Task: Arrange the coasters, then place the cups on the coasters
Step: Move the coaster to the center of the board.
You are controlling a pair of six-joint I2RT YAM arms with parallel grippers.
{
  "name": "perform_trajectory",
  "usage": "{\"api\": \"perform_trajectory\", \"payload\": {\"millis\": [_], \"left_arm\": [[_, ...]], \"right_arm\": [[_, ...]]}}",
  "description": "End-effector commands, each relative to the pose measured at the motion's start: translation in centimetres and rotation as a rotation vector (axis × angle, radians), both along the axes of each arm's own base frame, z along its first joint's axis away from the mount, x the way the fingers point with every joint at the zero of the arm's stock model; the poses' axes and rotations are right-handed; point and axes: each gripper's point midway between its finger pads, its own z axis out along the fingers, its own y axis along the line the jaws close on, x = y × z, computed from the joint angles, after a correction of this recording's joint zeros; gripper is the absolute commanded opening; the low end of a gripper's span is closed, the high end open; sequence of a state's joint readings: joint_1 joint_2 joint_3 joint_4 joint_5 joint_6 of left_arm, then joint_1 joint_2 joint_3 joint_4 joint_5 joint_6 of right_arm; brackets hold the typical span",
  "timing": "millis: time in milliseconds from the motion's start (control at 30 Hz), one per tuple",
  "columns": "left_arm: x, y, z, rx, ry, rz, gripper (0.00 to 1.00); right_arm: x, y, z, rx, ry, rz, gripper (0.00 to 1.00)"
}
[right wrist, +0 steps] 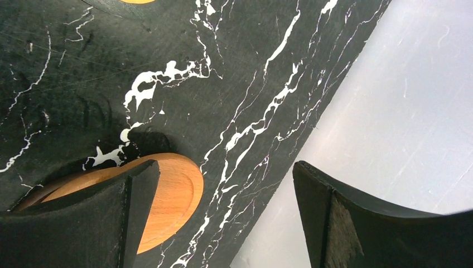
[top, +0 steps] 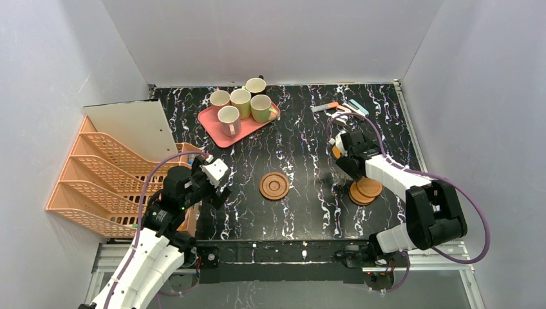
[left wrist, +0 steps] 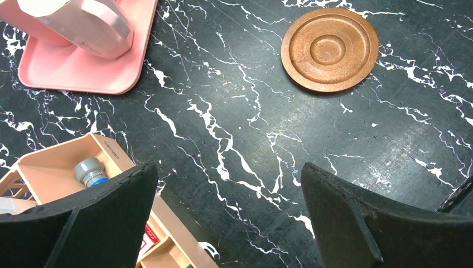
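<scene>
Both claws are released. The left gripper [left wrist: 228, 218] stands with its jaws spread wide over bare table [top: 302, 148], nothing between its fingers [left wrist: 83, 223]; the right gripper [right wrist: 223, 218] is likewise spread wide and grasps nothing.

We locate the coasters in two places. One ringed coaster [top: 274, 185] lies flat and alone near the middle of the table, well apart from the left gripper and to its right; the left wrist view shows its concentric rings clearly. A coaster stack [top: 365, 190] of at least two offset discs lies toward the right edge of the table, partly beneath the right forearm; in the right wrist view one finger [right wrist: 83, 223] overlaps the top disc, and we cannot tell whether it touches it.

The cups are grouped at the far left on the pink tray [top: 209, 122]: the pink cup [top: 228, 120] nearest us, the green cup [top: 261, 107] to its right, the yellow-green cup [top: 240, 101] and the pale pink cup [top: 219, 98] behind; the dark brown cup [top: 255, 85] stands at the far corner, possibly just off the tray. No cup rests on a coaster.

An orange rack [top: 96, 187] occupies the left edge; pens [top: 341, 108] lie at the far right.
</scene>
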State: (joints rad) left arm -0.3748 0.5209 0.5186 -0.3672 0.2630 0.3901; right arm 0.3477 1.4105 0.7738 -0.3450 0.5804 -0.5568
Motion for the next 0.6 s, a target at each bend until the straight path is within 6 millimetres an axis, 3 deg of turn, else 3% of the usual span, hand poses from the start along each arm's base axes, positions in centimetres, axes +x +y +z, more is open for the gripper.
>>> {"api": "perform_trajectory", "payload": {"millis": [0, 267, 567], "left_arm": [[-0.2, 0.0, -0.2, 0.002, 0.01, -0.012, 0.98], [-0.2, 0.0, -0.3, 0.003, 0.012, -0.013, 0.98], [-0.2, 0.0, -0.4, 0.004, 0.015, -0.013, 0.98]], "right_arm": [[-0.7, -1.2, 0.1, -0.036, -0.001, -0.034, 0.99], [-2.3, -1.3, -2.0, -0.04, 0.106, -0.022, 0.99], [-2.0, 2.0, -1.6, 0.125, 0.122, 0.062, 0.99]]}}
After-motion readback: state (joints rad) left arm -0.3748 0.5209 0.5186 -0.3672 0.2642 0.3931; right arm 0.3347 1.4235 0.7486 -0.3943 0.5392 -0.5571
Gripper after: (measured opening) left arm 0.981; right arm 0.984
